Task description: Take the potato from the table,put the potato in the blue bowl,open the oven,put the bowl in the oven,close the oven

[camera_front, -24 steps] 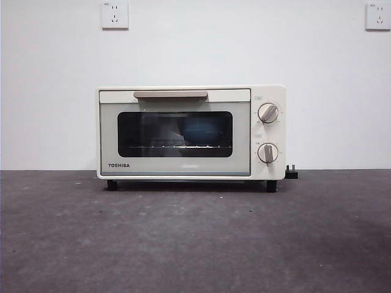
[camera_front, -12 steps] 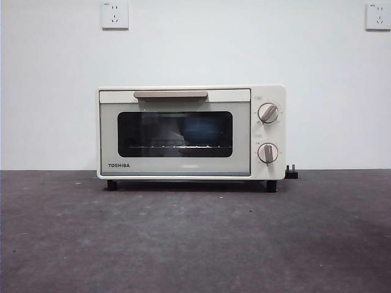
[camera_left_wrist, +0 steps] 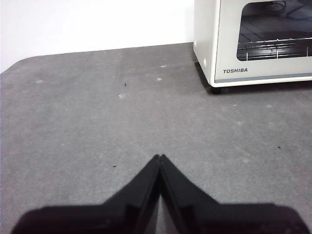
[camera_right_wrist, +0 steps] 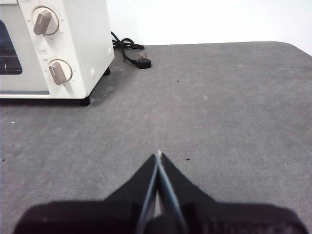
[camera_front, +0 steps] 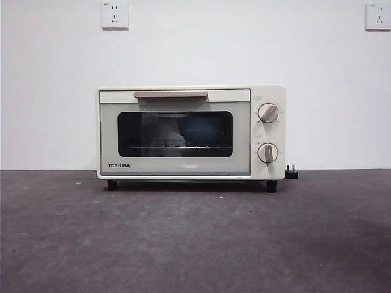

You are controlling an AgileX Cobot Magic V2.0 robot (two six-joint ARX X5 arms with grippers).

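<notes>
The cream-white Toshiba oven [camera_front: 190, 132] stands at the back of the dark grey table [camera_front: 195, 238] with its door shut. Behind the dark glass a blue shape shows on the rack, the blue bowl [camera_front: 203, 131]. The potato is out of view. My left gripper [camera_left_wrist: 160, 157] hovers shut over bare table, away from the oven's [camera_left_wrist: 258, 41] left corner. Over on the other side, my right gripper [camera_right_wrist: 159, 154] is shut as well and holds nothing, off the oven's [camera_right_wrist: 58, 46] knob side. Neither arm shows in the front view.
A black plug and cord [camera_right_wrist: 131, 52] lie on the table behind the oven's right side, the plug [camera_front: 292, 173] peeking out in the front view. Two wall sockets [camera_front: 115, 14] sit high on the white wall. The table's corners round off at both sides.
</notes>
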